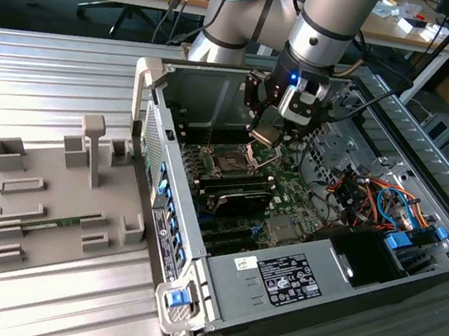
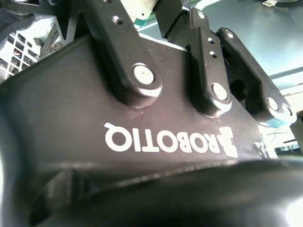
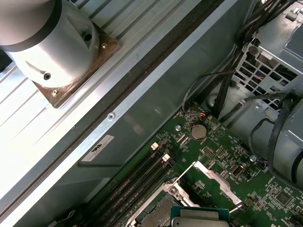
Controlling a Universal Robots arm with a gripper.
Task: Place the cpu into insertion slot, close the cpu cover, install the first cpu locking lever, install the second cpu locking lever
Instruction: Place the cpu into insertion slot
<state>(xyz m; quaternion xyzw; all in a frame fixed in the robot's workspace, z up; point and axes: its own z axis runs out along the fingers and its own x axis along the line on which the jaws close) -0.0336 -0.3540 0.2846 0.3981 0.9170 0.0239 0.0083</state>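
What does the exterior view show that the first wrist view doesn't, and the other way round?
The exterior view gives the big picture: the whole open computer case, the grey tray beside it at the exterior view's left, and the gripper holding the cpu above the board. The first wrist view adds close-up bits: the arm's bolted-down base and a round coin battery on the board. Both show the cpu and the green circuit board.
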